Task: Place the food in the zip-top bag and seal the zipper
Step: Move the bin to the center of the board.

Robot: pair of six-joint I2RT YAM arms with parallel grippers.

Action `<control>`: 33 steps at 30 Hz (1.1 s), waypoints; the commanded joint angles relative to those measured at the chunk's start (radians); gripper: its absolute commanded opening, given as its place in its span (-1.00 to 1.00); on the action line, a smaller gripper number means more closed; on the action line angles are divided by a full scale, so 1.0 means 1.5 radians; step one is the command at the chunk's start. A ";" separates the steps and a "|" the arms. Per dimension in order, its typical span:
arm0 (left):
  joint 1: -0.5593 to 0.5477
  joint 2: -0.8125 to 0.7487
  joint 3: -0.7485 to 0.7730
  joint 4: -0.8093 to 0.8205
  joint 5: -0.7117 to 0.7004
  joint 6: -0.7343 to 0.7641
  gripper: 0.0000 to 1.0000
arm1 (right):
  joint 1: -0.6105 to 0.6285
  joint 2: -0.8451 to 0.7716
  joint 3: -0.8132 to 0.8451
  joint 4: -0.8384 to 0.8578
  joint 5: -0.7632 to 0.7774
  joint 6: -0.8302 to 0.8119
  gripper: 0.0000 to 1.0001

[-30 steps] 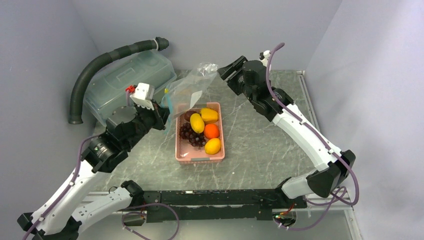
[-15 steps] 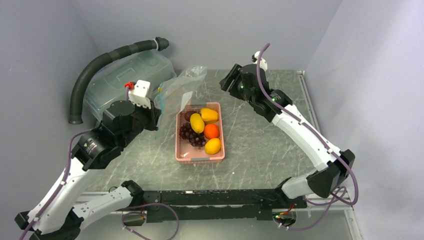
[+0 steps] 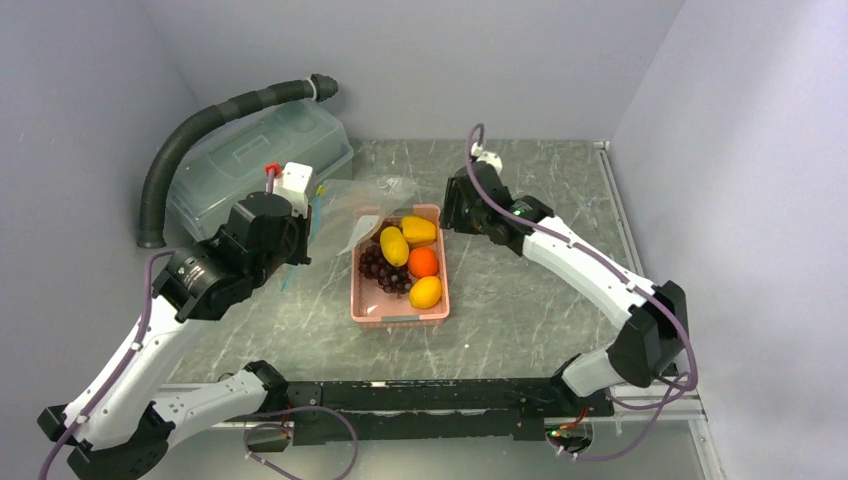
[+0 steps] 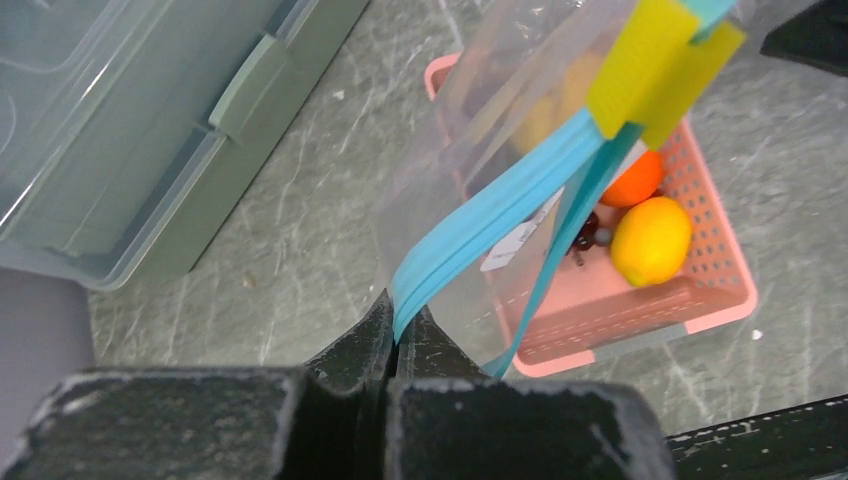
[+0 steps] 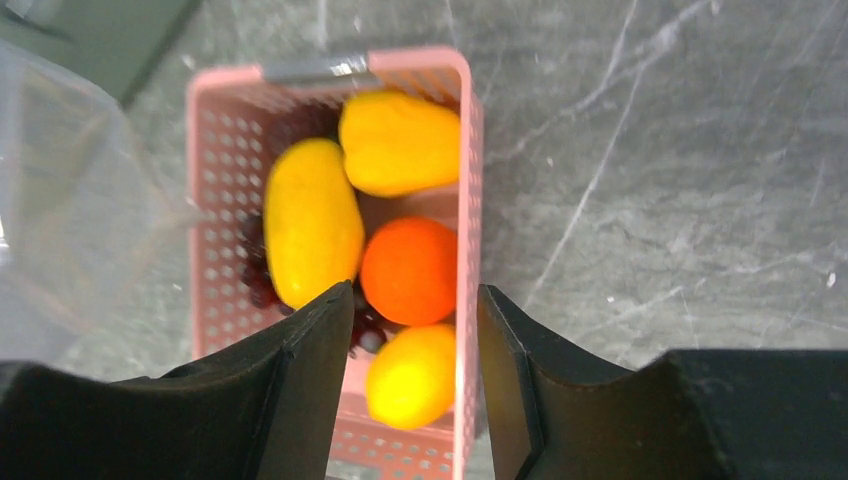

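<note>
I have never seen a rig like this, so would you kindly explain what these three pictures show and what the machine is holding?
These are two robot arms bolted to a table, each ending in a two-finger claw. The wide picture comes from a fixed camera above and behind them; the other two come from a camera on each wrist, looking out past the claw. On the table sit a pink basket of toy fruit and a greenish lidded box. The left claw is pinched shut on the teal zipper of a clear zip-top bag, holding it next to the basket. The right claw hangs open above the fruit, holding nothing.
</note>
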 commanded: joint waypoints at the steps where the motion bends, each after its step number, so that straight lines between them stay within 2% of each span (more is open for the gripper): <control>1: 0.001 0.001 0.022 -0.033 -0.047 -0.002 -1.00 | 0.021 0.035 -0.035 -0.011 -0.006 -0.037 0.02; 22: 0.001 -0.024 0.050 -0.131 -0.139 -0.050 -1.00 | 0.045 0.160 -0.067 0.017 0.014 -0.028 -0.29; 24: 0.001 -0.024 0.044 -0.134 -0.141 -0.055 -1.00 | 0.045 0.167 -0.068 0.020 0.009 -0.028 -0.37; 27: 0.001 -0.027 0.032 -0.129 -0.137 -0.058 -1.00 | 0.045 0.176 -0.067 0.017 0.017 -0.025 -0.60; 33: 0.002 -0.028 0.009 -0.110 -0.123 -0.062 -1.00 | 0.043 0.182 -0.065 0.002 0.047 -0.034 -0.83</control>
